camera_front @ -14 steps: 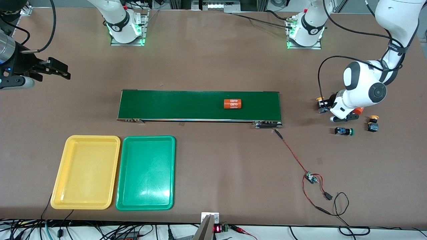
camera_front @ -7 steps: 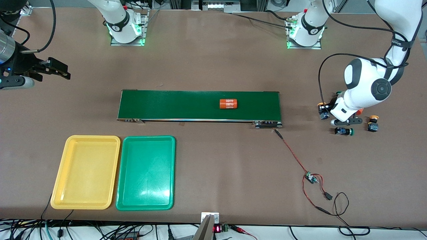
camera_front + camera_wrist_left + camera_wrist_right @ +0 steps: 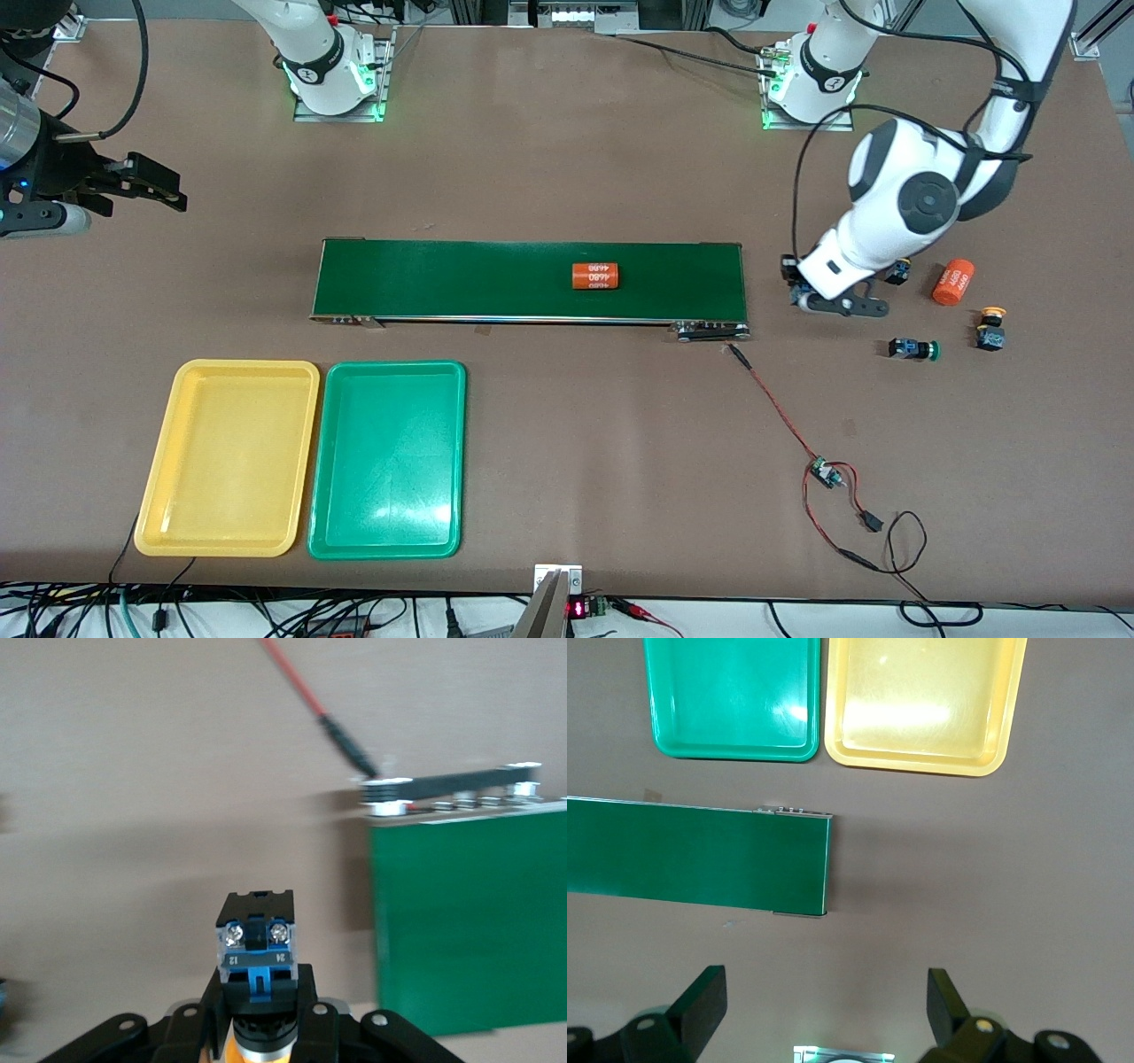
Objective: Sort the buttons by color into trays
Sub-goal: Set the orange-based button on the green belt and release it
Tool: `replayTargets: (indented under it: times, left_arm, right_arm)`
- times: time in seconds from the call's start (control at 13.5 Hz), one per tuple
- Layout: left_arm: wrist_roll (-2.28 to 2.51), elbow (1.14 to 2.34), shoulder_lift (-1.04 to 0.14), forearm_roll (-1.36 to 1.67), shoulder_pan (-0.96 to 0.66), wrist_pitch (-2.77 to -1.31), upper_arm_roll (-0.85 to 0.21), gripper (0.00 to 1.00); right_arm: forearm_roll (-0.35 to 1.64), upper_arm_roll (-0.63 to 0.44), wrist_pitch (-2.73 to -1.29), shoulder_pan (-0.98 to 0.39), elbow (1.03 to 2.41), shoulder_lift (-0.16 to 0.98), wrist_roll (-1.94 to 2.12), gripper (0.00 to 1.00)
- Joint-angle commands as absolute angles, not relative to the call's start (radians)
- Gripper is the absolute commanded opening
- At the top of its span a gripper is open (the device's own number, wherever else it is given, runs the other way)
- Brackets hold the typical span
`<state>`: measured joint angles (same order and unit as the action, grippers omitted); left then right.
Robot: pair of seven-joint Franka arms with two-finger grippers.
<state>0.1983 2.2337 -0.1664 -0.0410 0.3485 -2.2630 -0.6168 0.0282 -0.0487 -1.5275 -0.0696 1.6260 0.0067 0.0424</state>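
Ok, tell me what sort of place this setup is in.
Probably a robotics lab bench built as a small sorting line: a brown table with a short conveyor belt, a yellow tray and a green tray beside it, and loose wiring with a bare circuit board.

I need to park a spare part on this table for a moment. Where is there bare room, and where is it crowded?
Bare tabletop lies between the green tray and the red wire, and between the conveyor belt and the arm bases. It is crowded toward the left arm's end: left gripper holding a yellow button, loose buttons, an orange cylinder.
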Motion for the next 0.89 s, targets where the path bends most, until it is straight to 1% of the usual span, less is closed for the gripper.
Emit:
replayTargets:
  times: [0.0, 0.07, 0.3, 0.44, 0.67, 0.81]
  left_arm:
    - [0.286, 2.200, -0.167, -0.029, 0.348, -2.238, -0.713, 0.00]
    - [0.343, 2.174, -0.193, -0.029, 0.325, -2.240, -0.744, 0.00]
    - [0.416, 2.128, -0.254, -0.031, 0.265, -2.243, -0.744, 0.00]
    - [0.416, 2.096, -0.317, -0.044, 0.264, -2.244, -0.741, 0.00]
    - [0.457, 2.080, -0.379, -0.129, 0.262, -2.244, -0.741, 0.01]
    - [0.480, 2.063, -0.422, -0.161, 0.259, -2.244, -0.741, 0.02]
  right_arm:
    - [0.031, -0.048, -1.523, -0.061, 1.621, 0.011, 0.034, 1.00]
    - [0.029, -0.048, -1.522, -0.060, 1.621, 0.011, 0.035, 1.00]
    - [0.026, -0.052, -1.523, -0.055, 1.626, 0.021, 0.037, 1.00]
    - [0.020, -0.057, -1.522, -0.054, 1.632, 0.025, 0.037, 1.00]
    - [0.018, -0.057, -1.525, -0.029, 1.647, 0.022, 0.035, 1.00]
    - [0.018, -0.057, -1.531, -0.005, 1.686, 0.008, 0.034, 1.00]
